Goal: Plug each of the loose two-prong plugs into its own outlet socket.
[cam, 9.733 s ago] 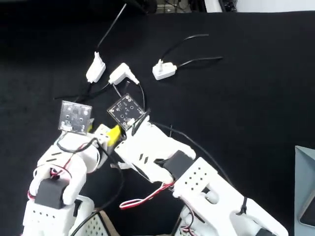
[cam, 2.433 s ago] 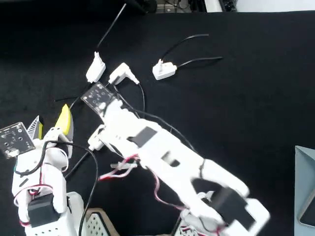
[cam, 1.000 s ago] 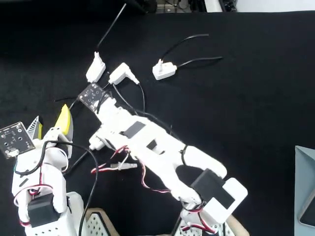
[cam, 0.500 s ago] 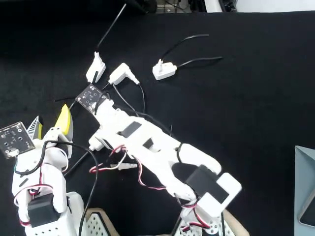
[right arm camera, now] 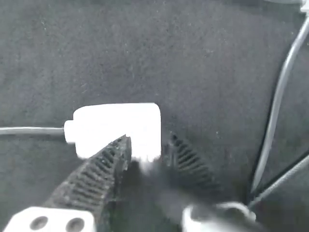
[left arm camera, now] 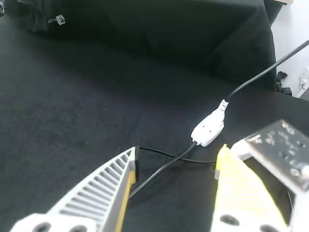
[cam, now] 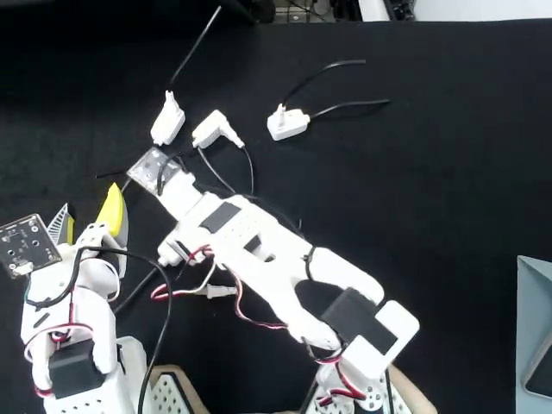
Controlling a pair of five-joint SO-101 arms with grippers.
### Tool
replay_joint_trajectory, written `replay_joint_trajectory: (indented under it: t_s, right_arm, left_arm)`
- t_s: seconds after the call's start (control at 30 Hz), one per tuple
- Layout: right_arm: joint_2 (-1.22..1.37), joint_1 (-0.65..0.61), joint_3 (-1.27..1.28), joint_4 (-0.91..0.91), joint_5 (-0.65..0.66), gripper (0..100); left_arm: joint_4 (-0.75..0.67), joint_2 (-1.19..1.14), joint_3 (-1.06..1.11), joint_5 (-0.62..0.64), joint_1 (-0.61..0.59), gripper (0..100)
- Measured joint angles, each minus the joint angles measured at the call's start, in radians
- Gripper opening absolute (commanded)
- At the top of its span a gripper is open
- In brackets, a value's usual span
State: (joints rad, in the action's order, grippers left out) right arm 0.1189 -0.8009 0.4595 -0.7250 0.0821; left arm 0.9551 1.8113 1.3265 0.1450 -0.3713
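Note:
Three white two-prong plugs lie at the back of the black table: a left plug (cam: 166, 121), a middle plug (cam: 211, 129) and a right plug (cam: 287, 122), each on a black cable. My right arm stretches across to them, its wrist board (cam: 155, 168) just short of the left plug. In the right wrist view a white plug (right arm camera: 116, 126) lies with its cable off to one side, and my right gripper (right arm camera: 147, 145) has its fingers slightly apart at the plug's near edge. My left gripper (cam: 86, 211) stands open at the near left, holding nothing, and faces the left plug (left arm camera: 208, 129).
Black cables (cam: 246, 168) run from the plugs under my right arm. A grey object (cam: 535, 332) sits at the table's right edge. Dark clutter (cam: 293, 10) lines the far edge. The right half of the table has free room.
My right arm has stretched farther to the back left, carrying its wrist board up to the left plug. My left arm drew back to the near left early on and has kept still since.

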Motion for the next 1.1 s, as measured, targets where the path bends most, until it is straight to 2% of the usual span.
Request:
replay_joint_trajectory:
  t_s: [0.17,0.87,1.1]
  right_arm:
    - [-0.02,0.0,-0.012,-0.02,-0.005,6.0]
    - [-0.02,0.003,-0.014,0.044,-0.011,6.1]
    - [-0.02,0.002,-0.014,0.023,-0.018,15.6]
  left_arm:
    - [0.0,0.0,0.0,0.0,0.0,26]
    - [0.0,0.0,0.0,0.0,0.0,26]
    - [0.0,0.0,0.0,0.0,0.0,26]
